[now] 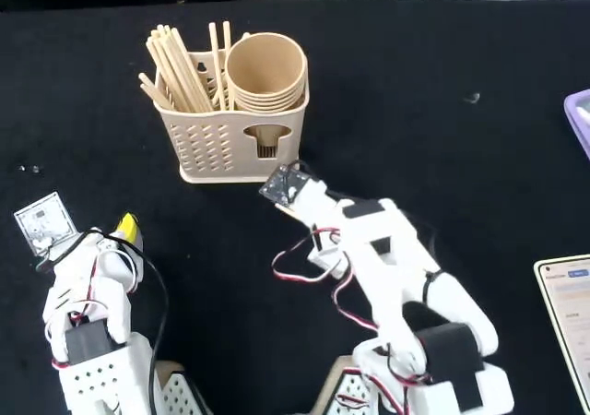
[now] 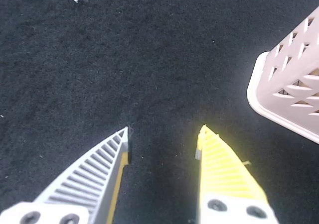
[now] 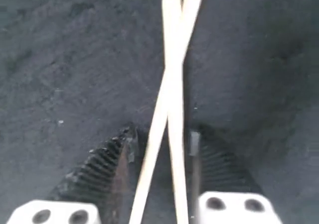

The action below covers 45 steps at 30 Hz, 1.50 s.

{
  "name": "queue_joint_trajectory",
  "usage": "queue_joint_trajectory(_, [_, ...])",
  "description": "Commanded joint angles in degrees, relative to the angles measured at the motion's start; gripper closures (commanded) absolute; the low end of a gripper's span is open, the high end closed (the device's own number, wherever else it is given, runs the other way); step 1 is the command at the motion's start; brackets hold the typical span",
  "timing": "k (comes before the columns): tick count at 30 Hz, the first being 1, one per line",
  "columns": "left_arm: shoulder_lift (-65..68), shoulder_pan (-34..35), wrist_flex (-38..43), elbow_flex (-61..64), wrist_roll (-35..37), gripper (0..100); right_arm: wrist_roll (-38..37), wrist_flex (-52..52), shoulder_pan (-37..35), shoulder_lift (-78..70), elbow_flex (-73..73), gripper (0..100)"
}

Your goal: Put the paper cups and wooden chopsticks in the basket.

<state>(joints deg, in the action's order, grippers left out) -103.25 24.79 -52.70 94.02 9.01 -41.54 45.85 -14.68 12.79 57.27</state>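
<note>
About to grip a crossed pair of wooden chopsticks (image 3: 172, 84) between closing jaws, the right claw (image 3: 162, 132) sits just in front of the basket (image 1: 212, 148) on the black table (image 1: 442, 138). A stack of paper cups (image 1: 265, 65) and further chopsticks (image 1: 180, 69) stand upright inside the basket. The left claw (image 2: 164, 129) hangs wide apart above bare table, near a basket corner, holding nothing.
</note>
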Motion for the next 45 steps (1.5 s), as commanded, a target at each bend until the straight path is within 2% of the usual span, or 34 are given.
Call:
queue_joint_trajectory(1, [0.1,0.0,1.3,-0.6,0.2,78,-2.1,2.5,0.1,-0.7,-1.6,97.7])
queue_joint_trajectory(6, [0.1,0.0,1.3,-0.6,0.2,78,-4.1,4.1,0.4,1.5,0.0,98.8])
queue_joint_trajectory(10, [0.1,0.0,1.3,-0.6,0.2,78,-4.0,8.2,0.3,10.6,-0.4,98.8])
queue_joint_trajectory(15, [0.1,0.0,1.3,-0.6,0.2,78,2.3,19.5,-2.5,29.9,-7.3,98.8])
queue_joint_trajectory(18, [0.1,0.0,1.3,-0.6,0.2,78,7.6,24.9,-8.6,41.3,-14.2,98.8])
queue_joint_trajectory(20, [0.1,0.0,1.3,-0.6,0.2,78,12.0,23.9,-14.2,47.3,-18.2,98.8])
queue_joint_trajectory(22, [0.1,0.0,1.3,-0.6,0.2,78,16.5,18.5,-18.9,50.4,-21.1,98.8])
queue_joint_trajectory(25, [0.1,0.0,1.3,-0.6,0.2,78,22.2,3.8,-22.9,50.9,-21.7,98.7])
queue_joint_trajectory(30, [0.1,0.0,1.3,-0.5,0.2,78,27.3,-23.1,-25.5,44.8,-20.6,98.7])
queue_joint_trajectory(35, [0.1,0.0,1.3,-0.5,0.2,78,29.2,-42.6,-25.3,30.9,-23.1,98.7])
queue_joint_trajectory(39, [0.1,0.0,1.3,-0.5,0.2,78,29.1,-49.1,-25.1,19.0,-30.6,98.7])
queue_joint_trajectory(45, [0.1,0.0,1.3,-0.5,0.2,78,29.2,-49.7,-21.6,2.7,-43.0,98.7])
